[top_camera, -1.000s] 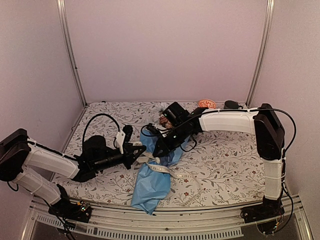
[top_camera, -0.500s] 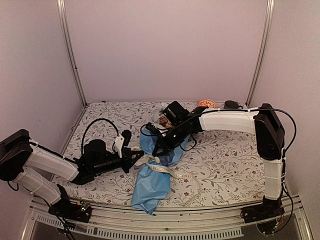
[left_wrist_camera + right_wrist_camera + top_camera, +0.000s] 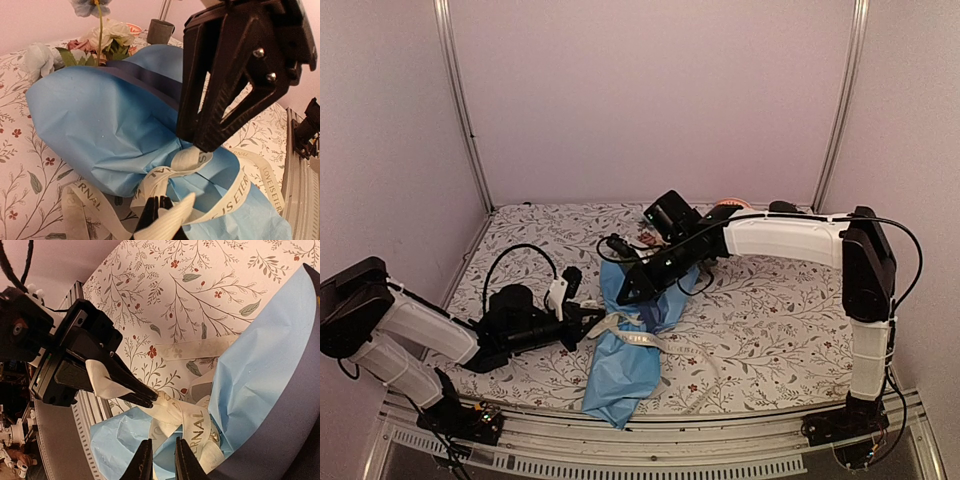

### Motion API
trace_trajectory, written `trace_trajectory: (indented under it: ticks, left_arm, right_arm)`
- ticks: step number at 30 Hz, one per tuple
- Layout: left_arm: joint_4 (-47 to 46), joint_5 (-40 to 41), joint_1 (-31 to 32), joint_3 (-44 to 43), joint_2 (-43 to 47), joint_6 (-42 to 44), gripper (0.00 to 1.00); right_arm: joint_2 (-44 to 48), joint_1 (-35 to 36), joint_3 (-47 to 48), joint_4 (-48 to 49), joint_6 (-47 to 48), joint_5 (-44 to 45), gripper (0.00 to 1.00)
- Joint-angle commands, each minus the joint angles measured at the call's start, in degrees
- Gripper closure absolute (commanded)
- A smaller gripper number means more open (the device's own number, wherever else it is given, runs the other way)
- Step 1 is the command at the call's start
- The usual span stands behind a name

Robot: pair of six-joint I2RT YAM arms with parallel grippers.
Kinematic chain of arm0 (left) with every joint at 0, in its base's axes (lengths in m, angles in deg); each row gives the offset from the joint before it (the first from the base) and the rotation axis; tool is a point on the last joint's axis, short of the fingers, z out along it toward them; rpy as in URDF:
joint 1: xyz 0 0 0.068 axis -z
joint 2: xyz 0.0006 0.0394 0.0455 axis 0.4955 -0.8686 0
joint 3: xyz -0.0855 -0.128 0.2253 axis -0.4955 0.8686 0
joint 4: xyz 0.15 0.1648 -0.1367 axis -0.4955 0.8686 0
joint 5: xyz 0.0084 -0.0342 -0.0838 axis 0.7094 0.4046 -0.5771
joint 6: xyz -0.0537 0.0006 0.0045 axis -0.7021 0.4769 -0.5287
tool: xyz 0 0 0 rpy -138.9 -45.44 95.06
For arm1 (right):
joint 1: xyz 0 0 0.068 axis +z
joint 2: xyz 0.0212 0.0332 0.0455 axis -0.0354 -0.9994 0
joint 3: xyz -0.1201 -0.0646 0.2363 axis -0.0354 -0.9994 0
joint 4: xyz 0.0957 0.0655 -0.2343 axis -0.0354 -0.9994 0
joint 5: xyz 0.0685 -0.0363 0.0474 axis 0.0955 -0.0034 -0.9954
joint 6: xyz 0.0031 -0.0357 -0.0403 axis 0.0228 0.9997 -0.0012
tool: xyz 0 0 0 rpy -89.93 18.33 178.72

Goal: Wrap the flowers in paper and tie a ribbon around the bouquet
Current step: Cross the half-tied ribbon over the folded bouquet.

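The bouquet [image 3: 625,365] lies across the tablecloth: a light blue paper [image 3: 100,115] cone with a navy inner face. The flowers [image 3: 107,37], white, cream and pink, show at its far end. The cream ribbon [image 3: 240,187] is crossed and looped round the cone's narrow middle. My left gripper [image 3: 156,200] is shut on a ribbon end just left of the crossing, also seen from the right wrist [image 3: 150,400] and from above [image 3: 590,318]. My right gripper [image 3: 162,441] hangs over the crossing with its jaws a little apart, its tip [image 3: 202,145] right at the ribbon loop.
A loose ribbon tail [image 3: 705,385] trails toward the front right edge. A dark cup [image 3: 782,208] and an orange round thing [image 3: 733,207] stand at the back right. The metal front rail [image 3: 670,455] runs just below the cone's tip.
My left gripper has moved down with the ribbon end. My right gripper has lifted slightly and shifted back, and its jaws have parted a little.
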Motion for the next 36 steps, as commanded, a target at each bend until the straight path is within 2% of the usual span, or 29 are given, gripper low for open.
trace_trajectory:
  ticks: [1, 5, 7, 16, 19, 21, 23, 27, 36]
  left_arm:
    - [-3.33, -1.18, -1.15, 1.31, -1.10, -1.50, 1.00]
    - [-3.60, -1.43, -1.34, 1.63, -1.13, -1.64, 1.00]
    - [-3.51, -1.42, -1.47, 1.60, -0.92, -1.46, 1.00]
    - [-3.38, -2.12, -2.20, 1.65, -0.81, -1.45, 1.00]
    - [-3.34, -2.22, -2.29, 1.76, -0.74, -1.38, 1.00]
    - [-3.33, -2.30, -2.40, 1.78, -0.70, -1.38, 1.00]
    - [-3.27, -2.46, -2.45, 1.77, -0.63, -1.30, 1.00]
    - [-2.58, -2.72, -2.43, 1.45, -0.94, -1.01, 1.00]
    - [-2.89, -2.73, -2.47, 1.74, -0.80, -0.92, 1.00]
  right_arm:
    - [-1.69, 0.97, 1.37, 0.46, -1.49, -0.07, 0.82]
    - [-2.71, 1.13, 1.40, 0.10, -1.89, 1.38, 0.82]
    - [-2.98, 1.63, 1.48, -0.83, -1.54, 2.54, 0.76]
    - [-4.80, 2.68, 2.11, -5.55, 0.87, 11.40, 0.76]
    - [-4.66, 2.71, 2.10, -6.23, 1.49, 12.92, 0.80]
    - [-4.53, 2.72, 2.10, -6.31, 1.74, 13.22, 0.90]
    - [-4.37, 2.72, 2.26, -6.21, 1.81, 12.77, 0.95]
    - [-3.49, 2.68, 3.23, -5.41, 1.62, 10.48, 1.00]
    - [0.21, 2.56, 2.27, -2.90, -0.01, 4.73, 1.00]
